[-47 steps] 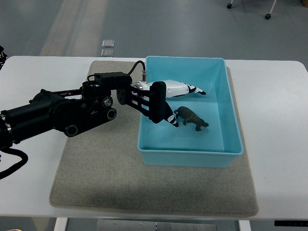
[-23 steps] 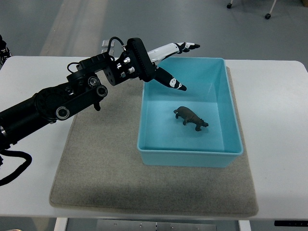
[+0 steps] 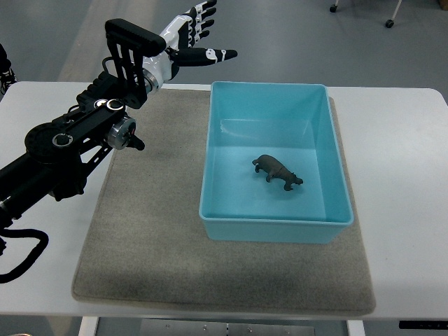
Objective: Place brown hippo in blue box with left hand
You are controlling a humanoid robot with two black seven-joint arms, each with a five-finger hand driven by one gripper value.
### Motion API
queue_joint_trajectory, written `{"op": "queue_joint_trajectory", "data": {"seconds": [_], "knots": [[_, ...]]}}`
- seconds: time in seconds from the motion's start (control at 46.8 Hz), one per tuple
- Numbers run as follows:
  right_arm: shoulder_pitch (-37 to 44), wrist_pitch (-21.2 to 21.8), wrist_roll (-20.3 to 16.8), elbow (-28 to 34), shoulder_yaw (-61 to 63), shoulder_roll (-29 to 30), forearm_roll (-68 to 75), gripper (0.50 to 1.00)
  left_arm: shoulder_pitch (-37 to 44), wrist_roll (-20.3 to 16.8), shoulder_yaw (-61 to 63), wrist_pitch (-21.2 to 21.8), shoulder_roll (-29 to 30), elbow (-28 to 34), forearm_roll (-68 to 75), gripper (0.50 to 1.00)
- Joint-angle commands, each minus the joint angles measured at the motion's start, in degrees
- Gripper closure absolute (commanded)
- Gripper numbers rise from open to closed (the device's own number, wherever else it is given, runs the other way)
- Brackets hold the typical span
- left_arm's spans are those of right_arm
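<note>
Your hippo (image 3: pixel 278 171) stands on its feet on the floor of the box (image 3: pixel 333 150), a little right of centre and touching no wall; judged from that, the placing looks done. Your left hand (image 3: pixel 194 40) is raised beyond the box's far left corner, well apart from the toy, fingers spread wide and holding nothing; one finger points right, beyond the far rim and higher than it. That height and spread suit a hand clear of the walls, so I judge nothing can be knocked from here. The right arm does not show.

The hippo is a small, dull brown figure, hard-looking, with stubby legs; it should sit steady. The box is smooth, glossy blue plastic, rectangular with rounded corners and sloping walls; it rests on a grey, felt-like mat (image 3: pixel 150 238), which lies on the white table (image 3: pixel 406 182).
</note>
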Motion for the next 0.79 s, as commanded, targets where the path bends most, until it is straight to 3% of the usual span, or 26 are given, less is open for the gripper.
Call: {"op": "queue_joint_trajectory", "data": {"seconds": [0.0, 0.278, 0.534, 0.769], "knots": [[0.0, 0.0, 0.0, 0.0, 0.0, 0.0, 0.0, 0.564, 1.3, 0.0, -1.7, 0.5, 0.0, 0.0, -3.2, 0.508], [0.0, 0.0, 0.0, 0.0, 0.0, 0.0, 0.0, 0.564, 4.1, 0.0, -5.7, 0.0, -0.1, 4.0, -4.7, 0.508], [0.0, 0.0, 0.0, 0.0, 0.0, 0.0, 0.0, 0.564, 4.5, -0.6, -7.1, -0.3, 0.1, 8.2, -14.6, 0.506], [0.0, 0.0, 0.0, 0.0, 0.0, 0.0, 0.0, 0.564, 7.8, -1.7, -11.5, -0.6, 0.2, 8.5, -17.1, 0.506]]}}
